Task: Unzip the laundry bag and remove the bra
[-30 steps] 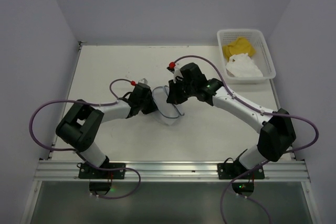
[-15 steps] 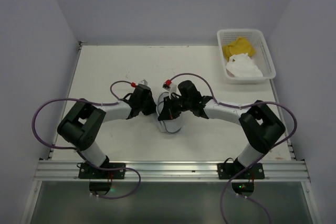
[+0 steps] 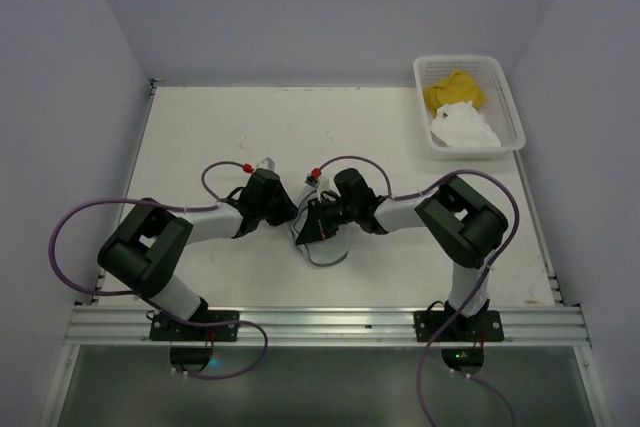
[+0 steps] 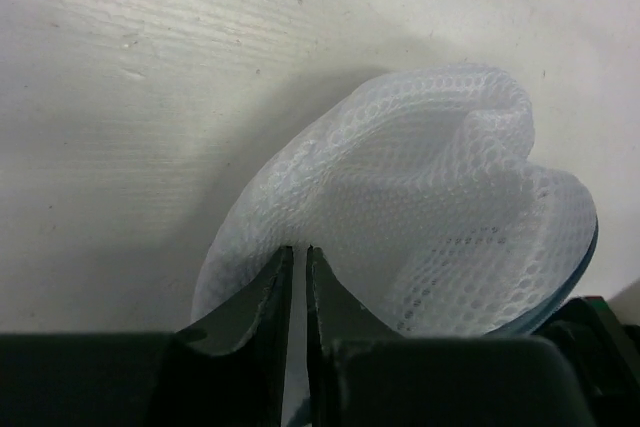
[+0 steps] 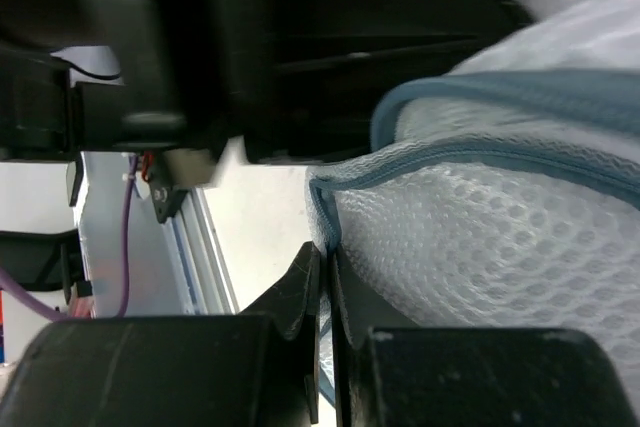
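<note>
Bag (image 3: 326,245) lies on the table (image 3: 200,127), near the middle and slightly toward the near edge, between the two grippers. It is a pouch of white translucent mesh with a thin grey-blue rim (image 5: 480,159). In the left wrist view the mesh is folded in on itself, with a deep crease across its upper side. Contents cannot be made out through the mesh.

Left gripper (image 3: 290,219) meets the bag from the left. Its fingers (image 4: 270,292) are closed to a narrow slit, with the mesh edge of the bag pinched between them.

Right gripper (image 3: 308,231) meets the bag from the right, with its arm folded sharply at the elbow. In the right wrist view its fingers (image 5: 295,292) are drawn almost together on the rim, at the point where the grey-blue seam turns a corner. Whether a zip pull sits between them cannot be told. The dark body of the left gripper fills the upper part of that view, blurred, just beside the bag.

In the top view the two grippers stand close together, tips nearly meeting at the bag.

Basket (image 3: 420,72), a white lattice tray, sits at the far right corner of the table, well apart from the bag. It holds a yellow cloth (image 3: 455,90) at its far end and a white cloth (image 3: 463,129) at its near end.
</note>
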Tool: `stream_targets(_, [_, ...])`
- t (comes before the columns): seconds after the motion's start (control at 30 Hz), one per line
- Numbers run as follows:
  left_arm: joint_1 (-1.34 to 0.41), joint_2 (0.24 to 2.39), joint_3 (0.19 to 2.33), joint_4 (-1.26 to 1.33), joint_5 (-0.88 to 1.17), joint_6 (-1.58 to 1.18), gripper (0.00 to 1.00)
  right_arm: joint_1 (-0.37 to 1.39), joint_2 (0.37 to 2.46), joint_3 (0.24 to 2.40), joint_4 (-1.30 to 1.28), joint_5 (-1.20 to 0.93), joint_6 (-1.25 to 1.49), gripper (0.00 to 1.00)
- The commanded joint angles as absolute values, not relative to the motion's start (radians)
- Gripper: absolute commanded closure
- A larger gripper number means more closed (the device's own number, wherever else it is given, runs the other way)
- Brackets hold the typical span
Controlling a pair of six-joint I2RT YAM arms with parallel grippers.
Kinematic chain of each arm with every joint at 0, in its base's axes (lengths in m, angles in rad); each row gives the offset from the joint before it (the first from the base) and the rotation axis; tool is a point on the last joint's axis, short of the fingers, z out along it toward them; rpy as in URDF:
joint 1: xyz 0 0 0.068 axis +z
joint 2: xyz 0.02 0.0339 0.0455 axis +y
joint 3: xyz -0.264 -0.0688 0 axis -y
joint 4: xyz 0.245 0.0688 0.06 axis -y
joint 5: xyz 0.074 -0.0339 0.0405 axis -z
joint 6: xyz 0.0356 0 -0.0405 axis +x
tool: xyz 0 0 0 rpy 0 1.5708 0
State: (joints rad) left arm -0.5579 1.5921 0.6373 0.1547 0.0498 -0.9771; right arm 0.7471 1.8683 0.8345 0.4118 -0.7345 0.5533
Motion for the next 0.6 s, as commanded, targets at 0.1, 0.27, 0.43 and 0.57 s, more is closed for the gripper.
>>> stream_targets(0.1, [-0.558,1.474,0.62,0.031,-0.047,-0.957,0.68,0.753,1.93,0.879,0.427,-0.703,0.538,0.92])
stream_targets(0.27, [-0.525,1.338,0.627,-0.138,-0.143,-0.933,0.48,0.753,1.902,0.891,0.374,-0.689,0.512,0.66])
stream_targets(0.43, [-0.454,1.175,0.617,-0.247,-0.195,-0.893,0.25,0.755,1.804,0.936,0.259,-0.643,0.468,0.39])
stream_targets(0.57, [-0.439,1.008,0.637,-0.35,-0.265,-0.862,0.06,0.753,1.729,0.997,0.112,-0.604,0.434,0.26])
